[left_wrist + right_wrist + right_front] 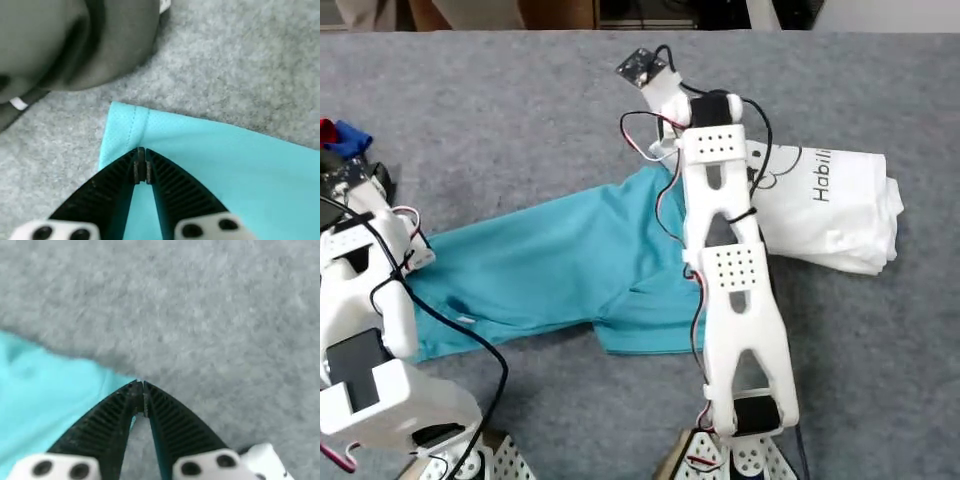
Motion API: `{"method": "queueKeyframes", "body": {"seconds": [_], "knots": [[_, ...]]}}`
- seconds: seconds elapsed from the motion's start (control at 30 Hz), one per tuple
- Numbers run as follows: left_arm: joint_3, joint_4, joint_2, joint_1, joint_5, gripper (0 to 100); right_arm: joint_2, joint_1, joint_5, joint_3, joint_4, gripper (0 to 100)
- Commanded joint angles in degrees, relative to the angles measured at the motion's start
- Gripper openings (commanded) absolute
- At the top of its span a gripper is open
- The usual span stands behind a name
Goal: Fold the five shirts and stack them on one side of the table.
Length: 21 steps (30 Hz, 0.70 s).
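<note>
A grey, felt-covered desk [520,100] carries a teal shirt [550,270] laid flat across its middle. A folded white shirt [840,200] lies to its right, and red and blue cloth [340,135] lies at the left edge.

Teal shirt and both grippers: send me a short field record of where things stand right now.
teal shirt: laid out on the grey table, folded in half lengthwise
left gripper: shut on the teal shirt by a hemmed corner
right gripper: shut on the teal shirt at an edge corner
white shirt: folded, on the table next to the teal shirt
folded so far: one visible
</note>
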Motion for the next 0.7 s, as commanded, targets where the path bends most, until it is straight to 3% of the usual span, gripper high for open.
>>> {"method": "queueKeyframes", "body": {"seconds": [0.0,0.17,0.33,0.53,0.67], "knots": [[-8.35,7.38,-1.01,-0.88,0.0,2,-10.24,-0.84,0.79,-3.38,5.19,0.5],[-16.7,19.78,-1.01,0.62,-0.09,2,-19.82,0.48,0.35,-0.48,6.95,0.5],[-16.09,28.66,-4.18,5.54,-2.81,2,-34.33,0.48,-1.93,18.33,6.95,0.4],[-3.16,29.27,-21.23,9.93,-8.62,2,-48.13,-0.13,-1.23,47.43,4.4,0.4],[5.89,26.37,-24.22,10.02,-10.2,2,-49.71,-0.57,-0.44,63.43,-7.56,0.4]]}}
